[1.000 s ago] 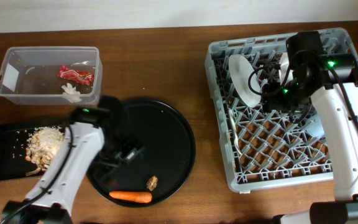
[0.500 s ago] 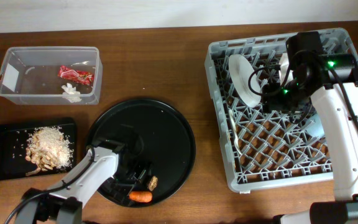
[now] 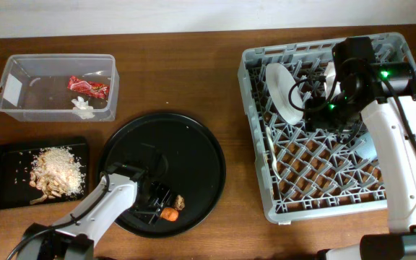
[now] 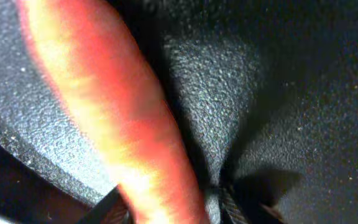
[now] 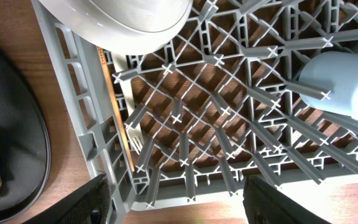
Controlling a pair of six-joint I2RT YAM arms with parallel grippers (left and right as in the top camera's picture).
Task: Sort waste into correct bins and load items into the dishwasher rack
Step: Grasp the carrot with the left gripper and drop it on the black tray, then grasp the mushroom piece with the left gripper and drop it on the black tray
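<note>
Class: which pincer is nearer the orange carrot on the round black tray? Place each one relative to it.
Left. The left pincer is right at the orange carrot, straddling it. The right pincer hangs over the dishwasher rack, far to the carrot's right.

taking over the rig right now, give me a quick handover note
Left gripper: jaws either side of the carrot on the round tray; grip not clear.
Right gripper: open, empty, over the rack.
Done: wrapper and tissue in the tub; scraps in the black tray; plate, blue cup and fork in the rack.
Left: carrot and brown lump to bin; the stick lies in the rack.
</note>
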